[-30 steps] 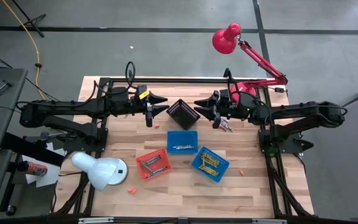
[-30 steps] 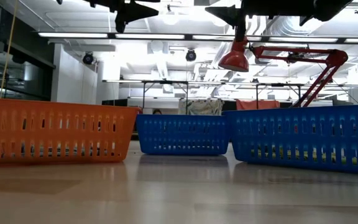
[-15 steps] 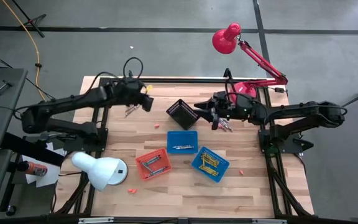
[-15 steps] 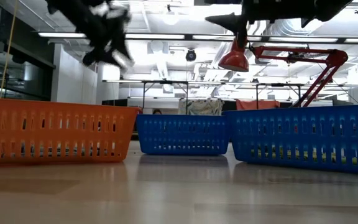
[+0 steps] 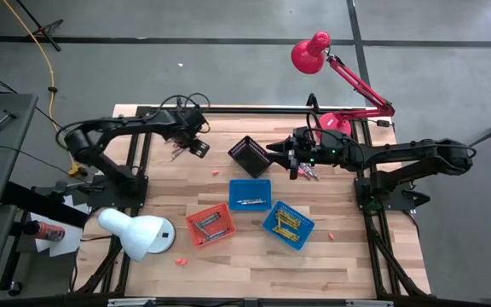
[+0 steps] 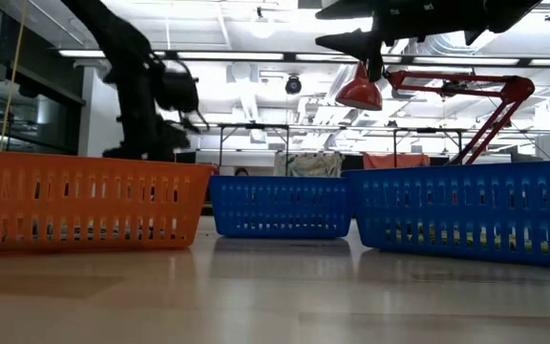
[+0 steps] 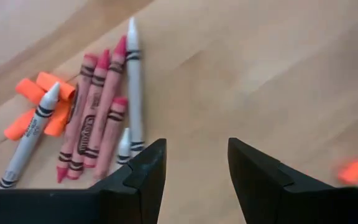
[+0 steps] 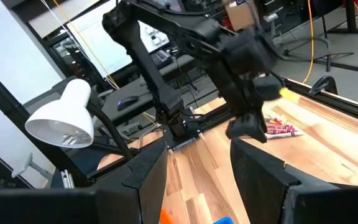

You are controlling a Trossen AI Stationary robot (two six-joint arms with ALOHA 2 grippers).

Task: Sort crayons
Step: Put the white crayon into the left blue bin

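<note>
While the left gripper (image 5: 199, 147) is held low over the far left of the table (image 5: 348, 256), its fingers spread and empty, a loose cluster of crayons (image 7: 98, 112) is seen lying just ahead of it. Right gripper (image 5: 273, 150): raised beside the black basket (image 5: 249, 156), fingers parted, nothing pinched.

One camera looks straight down on my whole table (image 5: 254, 247); another sits level at its surface, close in front of the baskets (image 6: 280, 205). My left wrist camera stares closely down at crayons (image 7: 98, 106) — my right wrist camera faces across, probably catching that same cluster.
</note>
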